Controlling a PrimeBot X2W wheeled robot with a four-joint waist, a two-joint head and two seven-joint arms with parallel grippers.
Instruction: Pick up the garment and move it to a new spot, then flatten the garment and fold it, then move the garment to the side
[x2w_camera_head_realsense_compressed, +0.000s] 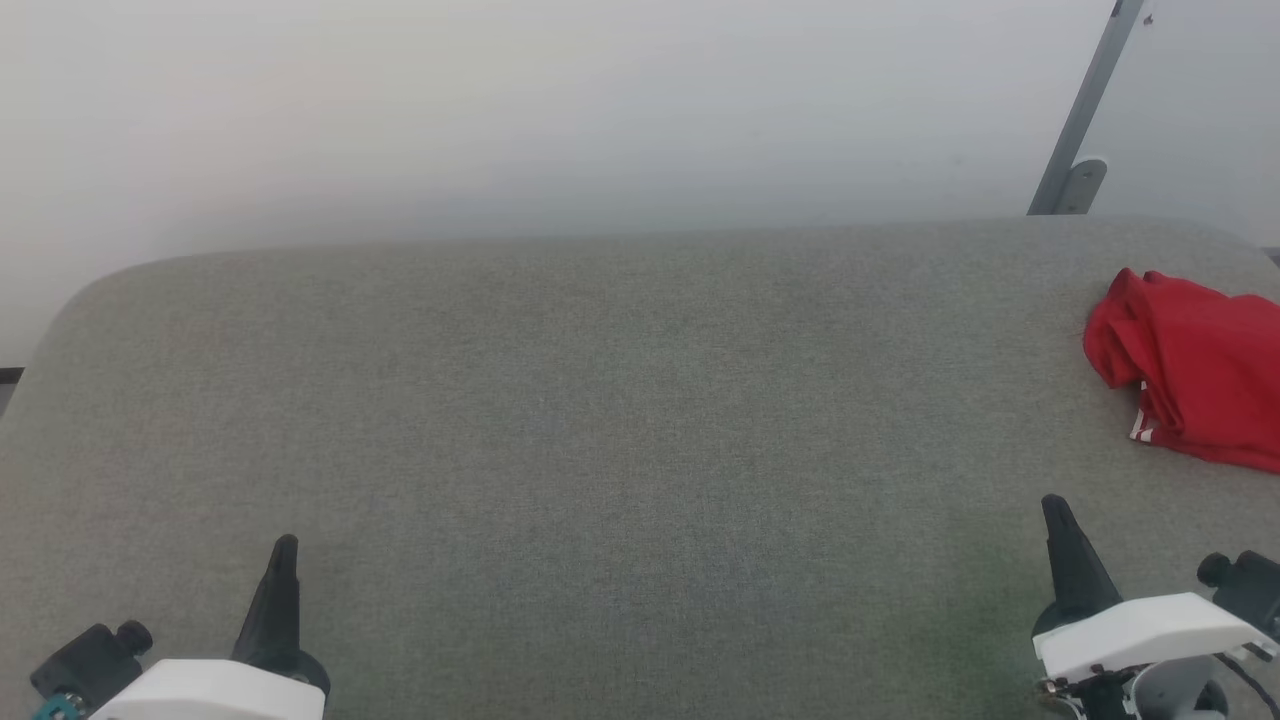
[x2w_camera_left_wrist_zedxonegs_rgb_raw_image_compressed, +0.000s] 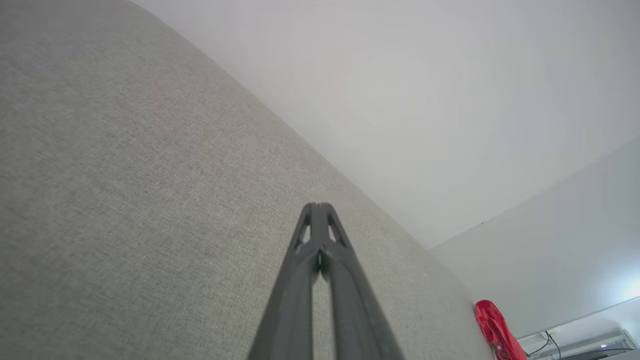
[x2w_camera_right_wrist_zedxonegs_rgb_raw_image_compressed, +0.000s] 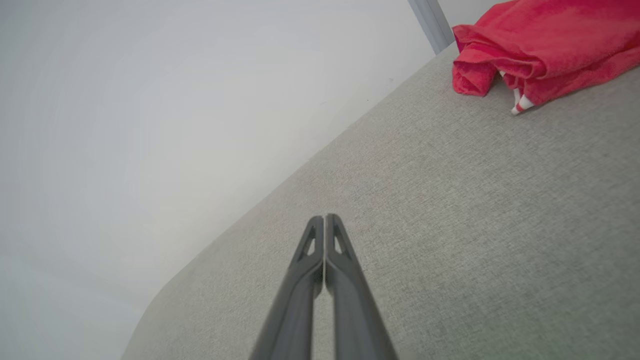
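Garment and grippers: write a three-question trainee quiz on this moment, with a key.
1. True or false: the garment is spread flat across the middle of the grey surface.
2. Which gripper is nearer the garment? A: left gripper. B: right gripper.
3. Fill in: both grippers' jaws are ____.
Key: 1 false, it lies bunched at the surface's right end; 2 B; 3 shut.

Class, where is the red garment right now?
The garment lies bunched at the right edge of the head view, on the grey surface, ahead of the right gripper.
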